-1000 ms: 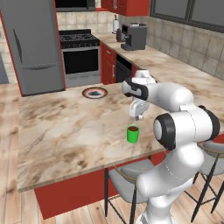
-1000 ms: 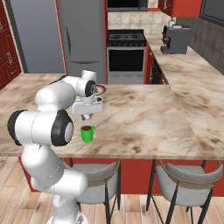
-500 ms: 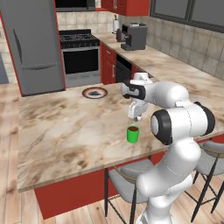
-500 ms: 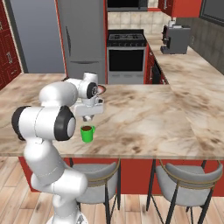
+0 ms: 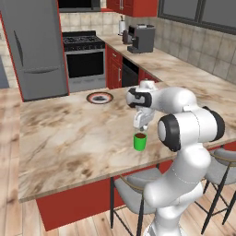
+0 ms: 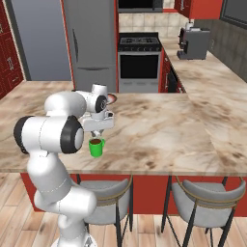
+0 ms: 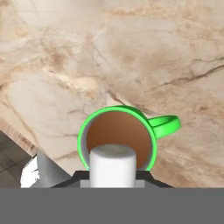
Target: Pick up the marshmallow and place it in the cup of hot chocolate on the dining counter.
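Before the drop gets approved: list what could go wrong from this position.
1. In the hand view the marshmallow, held in the shut gripper, overlaps the near rim of the cup of hot chocolate rather than its centre; released here, it might clip the rim and bounce onto the dining counter.
2. The gripper hangs close above the cup; lowering further could nudge or tip it, spilling the drink.

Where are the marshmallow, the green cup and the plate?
marshmallow [image 7: 112, 165]: hand view, its white side.
green cup [image 5: 139, 142]: left base view, outer wall.
plate [image 5: 100, 97]: left base view, its rim.
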### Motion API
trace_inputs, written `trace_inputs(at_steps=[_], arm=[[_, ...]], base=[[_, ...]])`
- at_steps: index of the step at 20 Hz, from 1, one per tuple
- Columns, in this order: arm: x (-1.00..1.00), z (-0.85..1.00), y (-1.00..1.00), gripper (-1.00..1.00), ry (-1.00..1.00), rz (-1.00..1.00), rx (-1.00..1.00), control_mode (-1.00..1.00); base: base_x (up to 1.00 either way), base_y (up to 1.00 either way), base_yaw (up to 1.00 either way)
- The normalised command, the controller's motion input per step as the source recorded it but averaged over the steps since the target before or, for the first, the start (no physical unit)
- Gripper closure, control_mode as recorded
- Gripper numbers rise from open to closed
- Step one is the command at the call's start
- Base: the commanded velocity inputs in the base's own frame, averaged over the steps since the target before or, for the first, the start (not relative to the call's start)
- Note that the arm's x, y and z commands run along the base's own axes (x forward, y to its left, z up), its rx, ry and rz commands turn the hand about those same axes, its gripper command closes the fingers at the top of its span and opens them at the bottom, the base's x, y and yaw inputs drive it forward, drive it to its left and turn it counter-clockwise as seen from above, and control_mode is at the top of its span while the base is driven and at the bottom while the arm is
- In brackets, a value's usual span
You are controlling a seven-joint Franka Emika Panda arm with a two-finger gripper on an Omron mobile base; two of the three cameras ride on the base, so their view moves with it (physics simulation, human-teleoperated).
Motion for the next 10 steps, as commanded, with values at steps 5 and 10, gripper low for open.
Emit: trace_inputs(at_steps=[5, 10], arm=[[0.00, -0.14, 0.04, 1.00, 0.00, 0.00, 0.00, -1.00], [0.01, -0.13, 0.03, 1.00, 0.00, 0.00, 0.00, -1.00]], base=[[0.00, 0.00, 0.00], [0.00, 0.00, 0.00]])
